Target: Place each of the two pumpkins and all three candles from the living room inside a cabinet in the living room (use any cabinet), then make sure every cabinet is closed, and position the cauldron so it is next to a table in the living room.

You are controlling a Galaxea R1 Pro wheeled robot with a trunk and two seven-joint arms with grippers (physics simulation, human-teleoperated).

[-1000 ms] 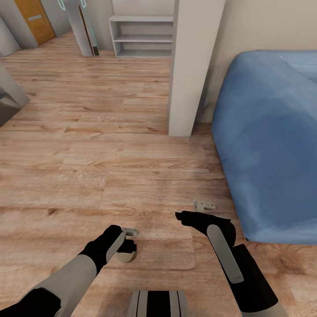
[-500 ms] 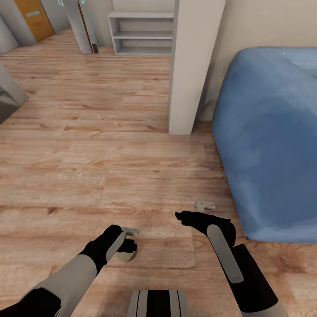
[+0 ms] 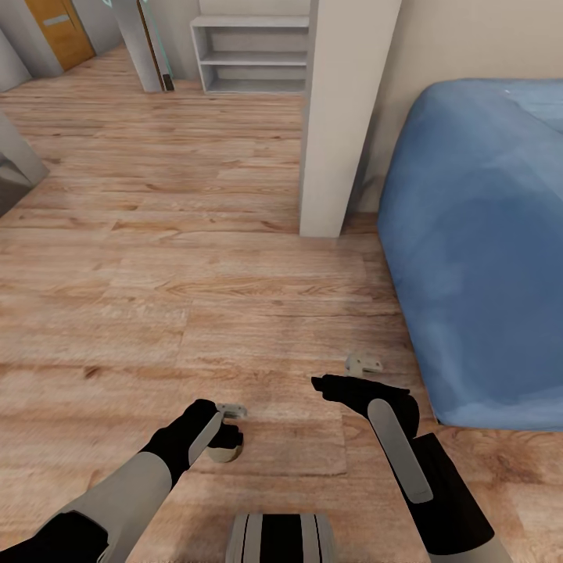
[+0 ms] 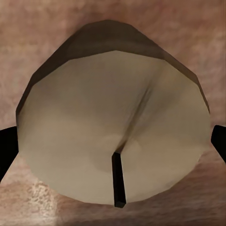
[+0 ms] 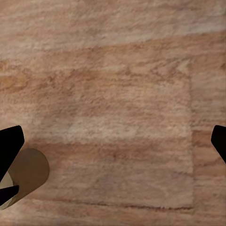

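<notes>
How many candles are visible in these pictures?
1. The candle sits in the left claw, above the wooden floor. Others may be out of view.

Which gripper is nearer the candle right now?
Left. The left gripper has the candle between its fingers, which flank its pale top in the left wrist view. The right gripper hangs apart over bare floor, open.

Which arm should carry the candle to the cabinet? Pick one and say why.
Left. The left gripper already holds the candle between its fingers. The right gripper hangs open over bare floor.
</notes>
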